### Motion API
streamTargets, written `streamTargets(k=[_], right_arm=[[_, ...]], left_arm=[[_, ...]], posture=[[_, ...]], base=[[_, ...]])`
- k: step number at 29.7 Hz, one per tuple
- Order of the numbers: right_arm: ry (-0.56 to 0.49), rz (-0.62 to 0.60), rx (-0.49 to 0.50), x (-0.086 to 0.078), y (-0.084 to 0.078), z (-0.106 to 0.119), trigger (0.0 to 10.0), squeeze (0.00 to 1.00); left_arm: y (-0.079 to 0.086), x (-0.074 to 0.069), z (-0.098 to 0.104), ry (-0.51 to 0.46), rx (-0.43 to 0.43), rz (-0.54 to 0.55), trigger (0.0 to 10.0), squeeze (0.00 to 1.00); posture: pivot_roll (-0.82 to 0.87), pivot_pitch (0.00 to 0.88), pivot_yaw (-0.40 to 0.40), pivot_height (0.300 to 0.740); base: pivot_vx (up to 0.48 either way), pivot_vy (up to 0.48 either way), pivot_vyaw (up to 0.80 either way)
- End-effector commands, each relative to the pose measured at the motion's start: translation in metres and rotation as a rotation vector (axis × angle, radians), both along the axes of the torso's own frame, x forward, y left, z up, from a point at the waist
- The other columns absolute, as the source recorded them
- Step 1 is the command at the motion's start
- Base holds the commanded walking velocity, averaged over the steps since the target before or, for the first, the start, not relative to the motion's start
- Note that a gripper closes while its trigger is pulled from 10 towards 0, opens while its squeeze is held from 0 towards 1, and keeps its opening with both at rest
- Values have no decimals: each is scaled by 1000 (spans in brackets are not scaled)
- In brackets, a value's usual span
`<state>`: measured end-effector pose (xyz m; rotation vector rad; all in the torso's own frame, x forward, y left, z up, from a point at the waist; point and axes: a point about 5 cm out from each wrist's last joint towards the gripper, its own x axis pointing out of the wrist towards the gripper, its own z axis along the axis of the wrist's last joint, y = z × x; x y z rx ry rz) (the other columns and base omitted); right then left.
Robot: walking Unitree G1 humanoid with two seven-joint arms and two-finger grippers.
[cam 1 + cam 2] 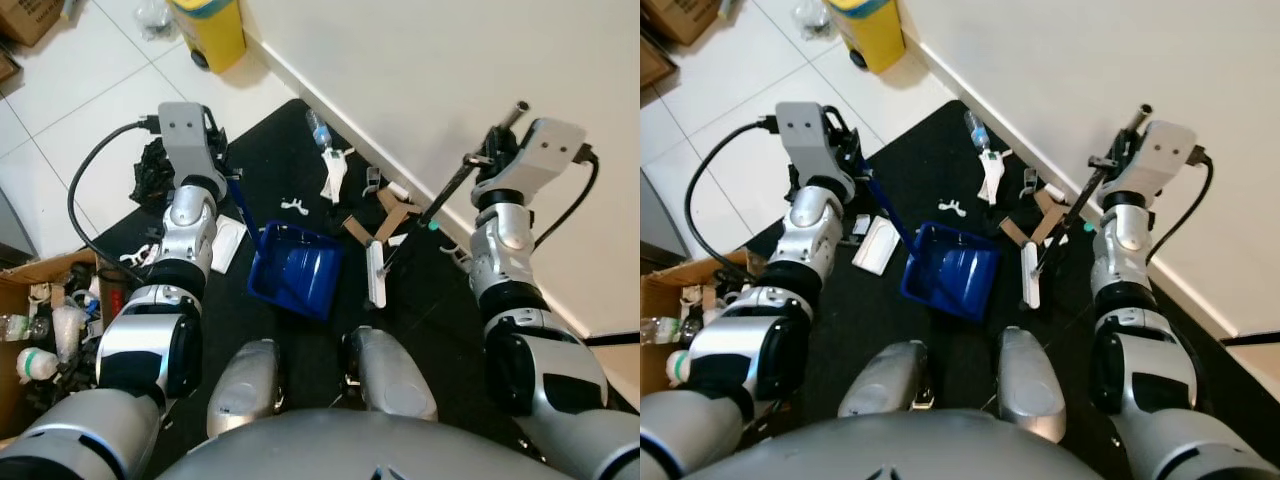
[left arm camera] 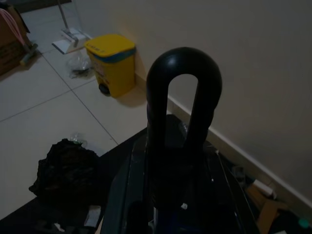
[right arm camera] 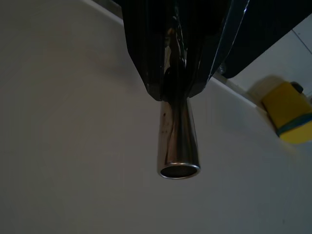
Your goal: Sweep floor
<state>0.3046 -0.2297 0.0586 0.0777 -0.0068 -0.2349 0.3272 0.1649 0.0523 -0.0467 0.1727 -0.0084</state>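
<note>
Sweep partly done, by look of it. Blue dustpan (image 1: 296,268) sits mid black mat (image 1: 270,150), looks empty. Litter left along mat's wall edge: cardboard scraps (image 1: 385,215), plastic bottle (image 1: 318,128), white bits (image 1: 293,207). Left gripper (image 2: 183,141) raised over mat's left edge, clamped on dustpan handle (image 2: 183,73). Right gripper (image 3: 176,73) up by wall, pinching broom pole (image 1: 445,195); broom head (image 1: 376,275) on mat right of dustpan.
</note>
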Motion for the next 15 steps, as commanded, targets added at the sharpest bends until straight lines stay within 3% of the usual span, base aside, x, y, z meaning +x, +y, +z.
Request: streamTargets(k=[1,15], right_arm=[[-6,4,-10,2,0,2,10000,0],[-1,2,-11,1,0,1,10000,0]], left_arm=[[4,4,7,-36,10,17,10000,0],[6,4,8,-35,5,32,10000,0]], posture=[[5,0,38,740],[5,0,41,740]], base=[[0,0,0],[0,0,0]])
